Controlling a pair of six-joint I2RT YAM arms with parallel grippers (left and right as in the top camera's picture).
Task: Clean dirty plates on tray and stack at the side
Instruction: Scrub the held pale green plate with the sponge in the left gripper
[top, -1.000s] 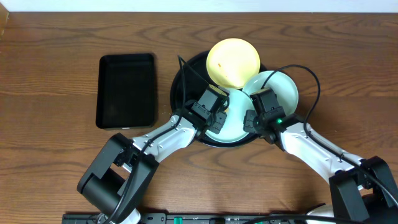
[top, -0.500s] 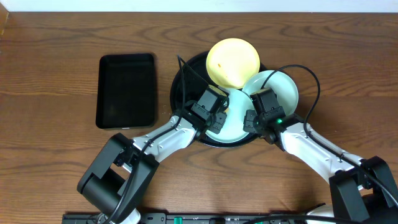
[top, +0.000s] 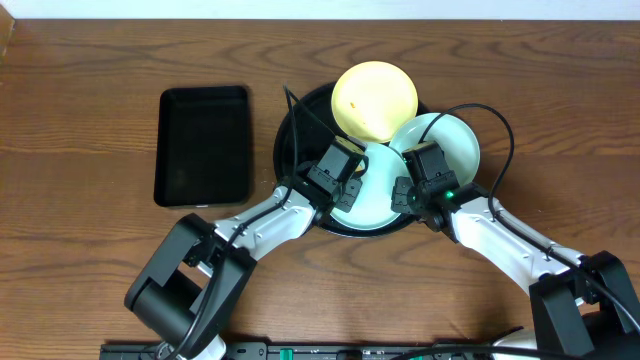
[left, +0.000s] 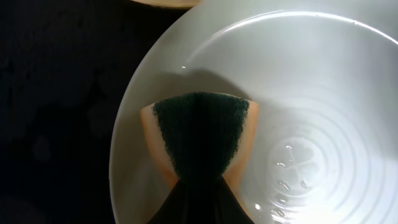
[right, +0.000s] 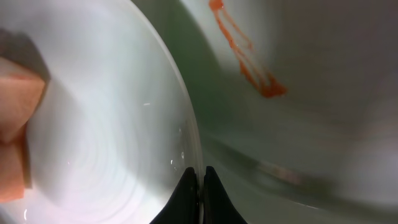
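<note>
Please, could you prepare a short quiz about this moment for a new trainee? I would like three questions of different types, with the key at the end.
1. True or false: the left gripper holds a sponge on the near mint plate.
2. Choose one. What does the right gripper pinch?
A. the sponge
B. the rim of the near mint plate
C. nothing, it is open
3. Fill the gap with "near" or "right": in the right wrist view, the orange smear lies on the ____ mint plate.

Key: 1 true; 2 B; 3 right.
</note>
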